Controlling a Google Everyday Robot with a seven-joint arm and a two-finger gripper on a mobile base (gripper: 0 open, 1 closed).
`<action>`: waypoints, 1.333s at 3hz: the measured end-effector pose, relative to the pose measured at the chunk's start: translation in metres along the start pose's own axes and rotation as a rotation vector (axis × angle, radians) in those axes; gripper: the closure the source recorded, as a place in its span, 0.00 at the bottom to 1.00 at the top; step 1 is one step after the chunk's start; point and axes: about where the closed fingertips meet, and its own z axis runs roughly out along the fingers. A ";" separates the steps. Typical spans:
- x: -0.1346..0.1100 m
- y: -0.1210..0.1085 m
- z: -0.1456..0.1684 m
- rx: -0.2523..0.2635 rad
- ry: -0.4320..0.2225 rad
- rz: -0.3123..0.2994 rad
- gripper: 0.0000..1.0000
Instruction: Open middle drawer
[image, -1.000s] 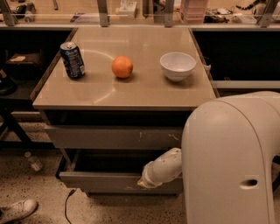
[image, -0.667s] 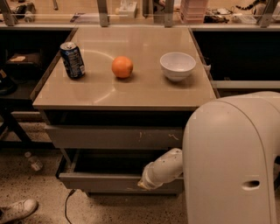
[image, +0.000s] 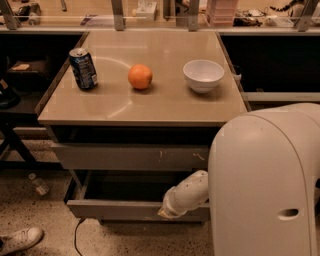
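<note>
Camera view, one lot.

Table (image: 165, 105): tan top, bearing a dark drinks can (image: 83, 68) at left, an orange (image: 140, 76) at centre and a white bowl (image: 203, 75) at right, each apart.
Floor: speckled; a white shoe (image: 20, 240) and a small bottle (image: 38, 184) lie at left.
Scratched drawer (image: 130, 157): tall grey front, directly under the top.
Middle drawer (image: 115, 210): below it, wide, shallow, plain grey front, standing out with its dark interior showing.
End effector (image: 165, 212): at that front's right part; whether it is open or gripping, I cannot tell.
</note>
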 end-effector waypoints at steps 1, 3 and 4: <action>-0.003 0.000 0.001 -0.007 0.002 0.000 1.00; 0.008 0.011 -0.007 -0.024 0.020 0.026 1.00; 0.011 0.013 -0.011 -0.018 0.023 0.049 1.00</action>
